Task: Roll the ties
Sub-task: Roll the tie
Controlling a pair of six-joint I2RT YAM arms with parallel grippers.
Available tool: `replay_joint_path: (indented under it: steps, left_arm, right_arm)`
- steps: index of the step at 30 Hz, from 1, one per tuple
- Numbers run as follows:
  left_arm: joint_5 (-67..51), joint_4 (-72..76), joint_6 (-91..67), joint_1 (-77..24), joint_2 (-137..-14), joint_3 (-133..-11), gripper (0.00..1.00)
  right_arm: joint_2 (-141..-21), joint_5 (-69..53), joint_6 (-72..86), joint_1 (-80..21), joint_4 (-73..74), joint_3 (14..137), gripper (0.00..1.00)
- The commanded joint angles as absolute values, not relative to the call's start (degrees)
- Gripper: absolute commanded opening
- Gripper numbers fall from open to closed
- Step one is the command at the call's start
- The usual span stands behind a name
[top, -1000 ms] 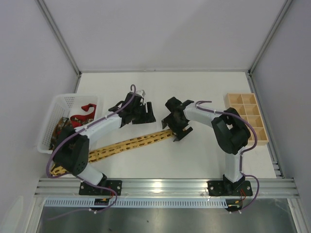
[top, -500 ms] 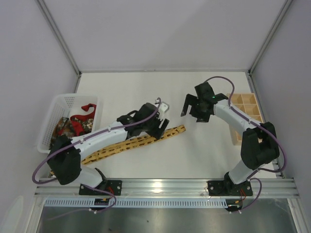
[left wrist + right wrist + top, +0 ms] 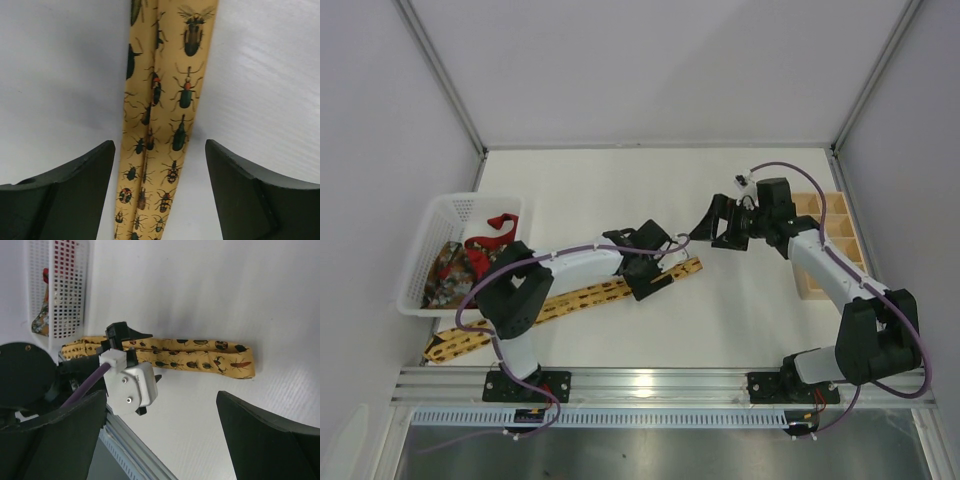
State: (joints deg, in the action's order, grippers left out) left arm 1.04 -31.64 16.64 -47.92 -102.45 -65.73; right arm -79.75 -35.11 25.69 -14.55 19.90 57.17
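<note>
The yellow-gold tie (image 3: 570, 298) with small beetle marks lies diagonally on the table, its doubled end near the middle. My left gripper (image 3: 655, 272) is open just above that end. In the left wrist view the tie (image 3: 167, 115) runs between my spread fingers (image 3: 70, 185) without touching them. My right gripper (image 3: 720, 222) is open and empty, raised up and right of the tie's end. The right wrist view looks down on the tie (image 3: 200, 351). The red tie (image 3: 495, 228) and the dark patterned tie (image 3: 445, 268) lie in the white basket (image 3: 432, 212).
The white basket stands at the table's left edge and also shows in the right wrist view (image 3: 57, 285). A wooden compartment box (image 3: 835, 215) stands at the right edge, next to my right arm. The aluminium rail (image 3: 660, 380) runs along the near edge.
My right gripper left the tie's end and rose up and right. My left gripper moved down and right, over the tie's end. The tie's end shifted slightly right.
</note>
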Motion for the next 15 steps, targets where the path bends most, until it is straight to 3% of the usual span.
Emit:
replay_joint_path:
  steps: [1,9,15]
  left_arm:
    - [-0.44,-31.82,22.58,-46.58,-103.0,-68.47,0.79]
    - [-5.96,-33.22,25.31,-43.42,-105.99,-69.61,0.79]
    - [-11.6,-34.8,25.67,-40.34,-108.36,-71.19,0.72]
  right_arm:
    - [-78.58,-41.48,27.59,-14.59,12.76,54.06,1.0]
    - [-79.54,-41.22,28.39,-14.41,10.64,53.17,1.0]
    - [-81.64,-42.19,30.59,-14.76,7.65,52.65,1.0]
